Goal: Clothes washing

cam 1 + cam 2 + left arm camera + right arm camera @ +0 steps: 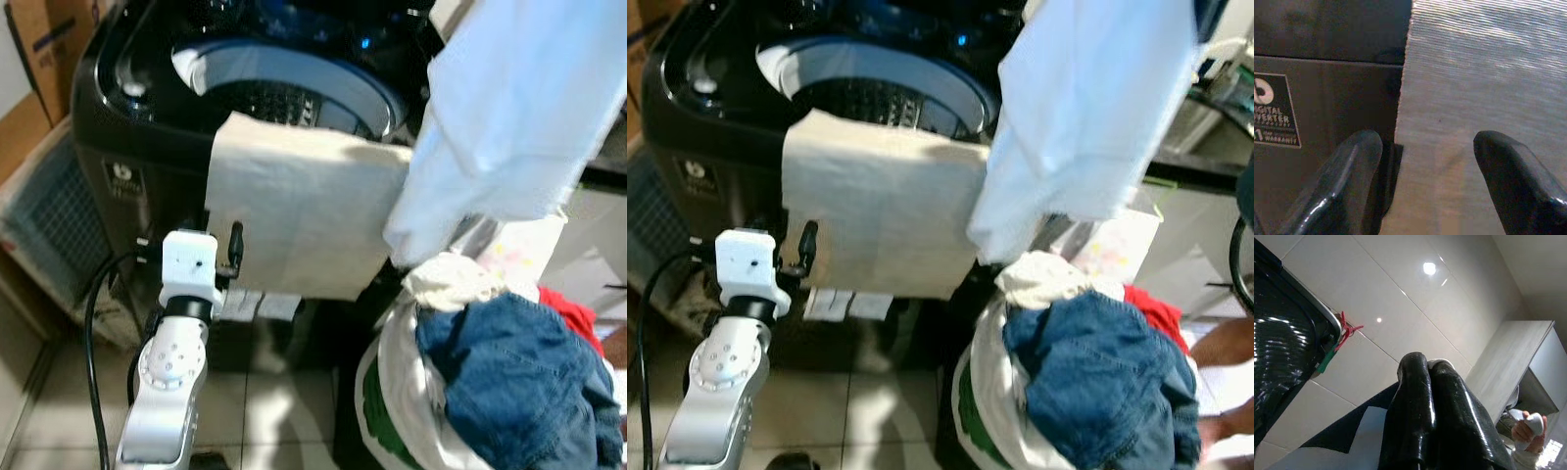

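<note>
A cream cloth (294, 211) hangs over the front rim of the black washing machine (147, 117), whose drum is open. The left hand (1425, 161) sits low against the machine's front with its fingers spread, one on either side of the cloth's edge. The right hand (1432, 401) is pressed together on a pale blue garment (509, 117), held up beside the machine above a full laundry bag (392, 392) holding blue denim (519, 382).

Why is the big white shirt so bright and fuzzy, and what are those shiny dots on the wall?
In the eye views the shirt hangs near the camera, so it looks overexposed and soft. In the right wrist view the dots are lamp glare on glossy wall tiles. The left wrist view is dim, its fingers blurred by closeness against the cloth.
</note>
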Controlling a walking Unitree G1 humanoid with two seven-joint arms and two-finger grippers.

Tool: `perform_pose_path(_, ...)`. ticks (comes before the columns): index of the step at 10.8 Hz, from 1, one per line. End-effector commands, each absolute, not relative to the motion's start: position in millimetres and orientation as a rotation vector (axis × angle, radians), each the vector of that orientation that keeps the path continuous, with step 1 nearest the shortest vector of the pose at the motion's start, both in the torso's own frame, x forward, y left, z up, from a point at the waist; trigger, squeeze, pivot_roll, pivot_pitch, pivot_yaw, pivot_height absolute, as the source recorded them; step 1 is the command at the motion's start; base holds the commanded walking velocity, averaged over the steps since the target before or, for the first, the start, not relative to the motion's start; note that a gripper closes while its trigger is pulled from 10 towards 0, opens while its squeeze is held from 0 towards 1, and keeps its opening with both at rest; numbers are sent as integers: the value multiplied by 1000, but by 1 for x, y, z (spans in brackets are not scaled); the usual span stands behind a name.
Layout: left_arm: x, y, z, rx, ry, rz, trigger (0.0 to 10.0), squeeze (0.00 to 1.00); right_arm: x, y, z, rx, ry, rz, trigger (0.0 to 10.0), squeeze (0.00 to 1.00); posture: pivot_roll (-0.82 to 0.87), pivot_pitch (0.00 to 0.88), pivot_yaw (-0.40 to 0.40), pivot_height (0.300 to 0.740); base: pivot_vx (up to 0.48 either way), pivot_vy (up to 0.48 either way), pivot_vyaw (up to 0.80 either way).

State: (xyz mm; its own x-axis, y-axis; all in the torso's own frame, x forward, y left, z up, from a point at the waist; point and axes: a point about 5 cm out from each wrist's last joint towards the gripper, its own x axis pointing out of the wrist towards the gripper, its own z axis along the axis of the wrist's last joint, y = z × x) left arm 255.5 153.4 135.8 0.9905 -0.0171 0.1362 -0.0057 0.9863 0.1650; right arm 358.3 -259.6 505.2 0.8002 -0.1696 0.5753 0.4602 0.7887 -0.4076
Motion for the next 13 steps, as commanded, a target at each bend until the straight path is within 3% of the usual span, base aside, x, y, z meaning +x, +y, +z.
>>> perform_pose_path(1, 255, 148, 140, 151, -160, -12, 10000, 0, 355, -266, 507, -560, -542, -375, 10000, 0, 243, 0, -216, 740, 454, 0, 0)
perform_pose_path(6, 256, 154, 137, 140, -144, 52, 10000, 0, 356, -266, 505, -569, -533, -371, 10000, 0, 239, 0, -215, 740, 422, 0, 0)
perform_pose_path(10, 256, 153, 136, 154, -141, 57, 10000, 0, 353, -270, 507, -576, -539, -394, 10000, 0, 235, 0, -216, 740, 0, 0, 0)
perform_pose_path(12, 256, 153, 135, 155, -135, 50, 10000, 0, 344, -286, 510, -632, -559, -562, 10000, 0, 237, 0, -209, 740, 0, 0, 0)
perform_pose_path(13, 255, 154, 133, 163, -126, 45, 10000, 0, 338, -311, 500, -559, -528, -697, 10000, 0, 252, 0, -215, 740, 0, 0, 0)
